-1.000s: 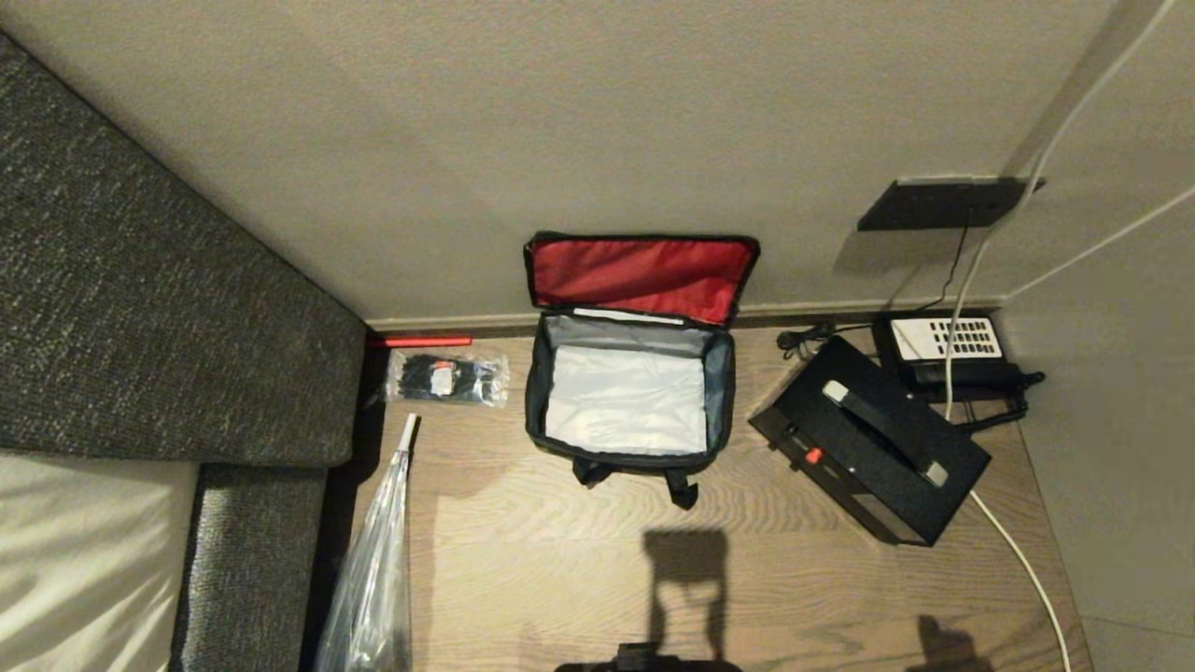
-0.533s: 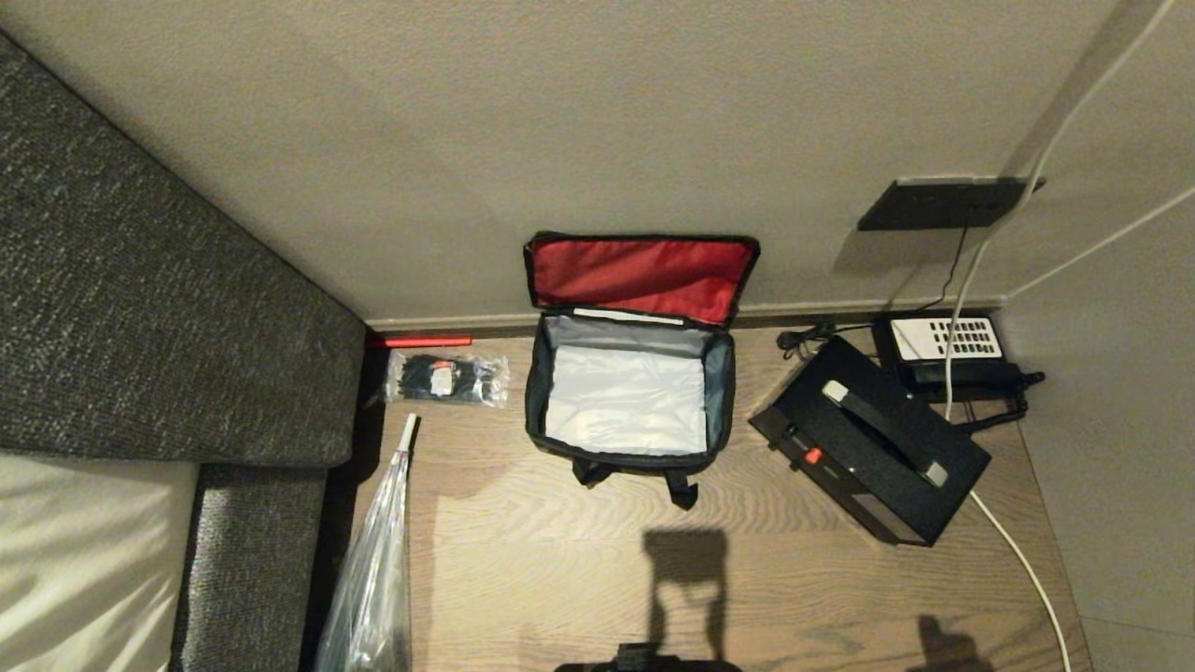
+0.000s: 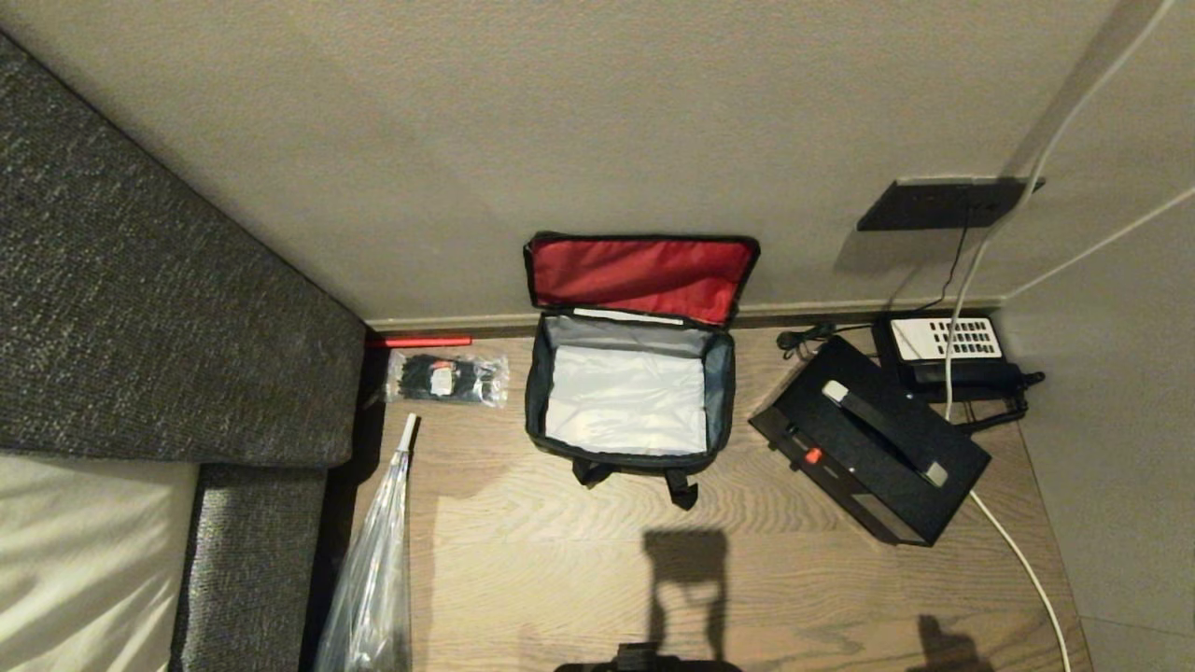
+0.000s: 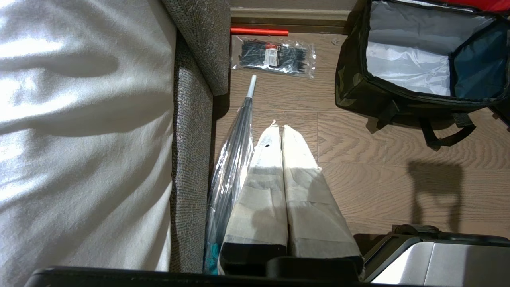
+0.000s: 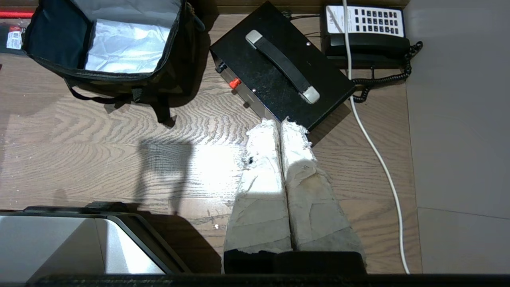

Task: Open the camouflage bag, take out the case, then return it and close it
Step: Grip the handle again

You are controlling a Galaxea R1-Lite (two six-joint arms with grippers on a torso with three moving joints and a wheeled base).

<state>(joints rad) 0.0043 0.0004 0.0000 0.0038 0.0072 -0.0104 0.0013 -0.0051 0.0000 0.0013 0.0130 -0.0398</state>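
The camouflage bag (image 3: 627, 462) stands open on the wood floor against the wall, its red-lined lid (image 3: 642, 273) leaning back and its grey-white inside empty. The black case (image 3: 868, 439) lies flat on the floor to the bag's right, handle up, red latch toward the bag. The case (image 5: 279, 67) and the bag (image 5: 119, 81) also show in the right wrist view. Neither arm appears in the head view. My left gripper (image 4: 279, 128) is shut and empty, hanging above the floor to the left of the bag (image 4: 358, 85). My right gripper (image 5: 279, 124) is shut and empty, near the case's front corner.
A grey sofa (image 3: 140, 308) fills the left side. A bag of black cable ties (image 3: 446, 378), a red rod (image 3: 417, 342) and a clear plastic umbrella (image 3: 373, 569) lie beside it. A black telephone (image 3: 948, 353) and a white cable (image 3: 1018, 551) sit right of the case.
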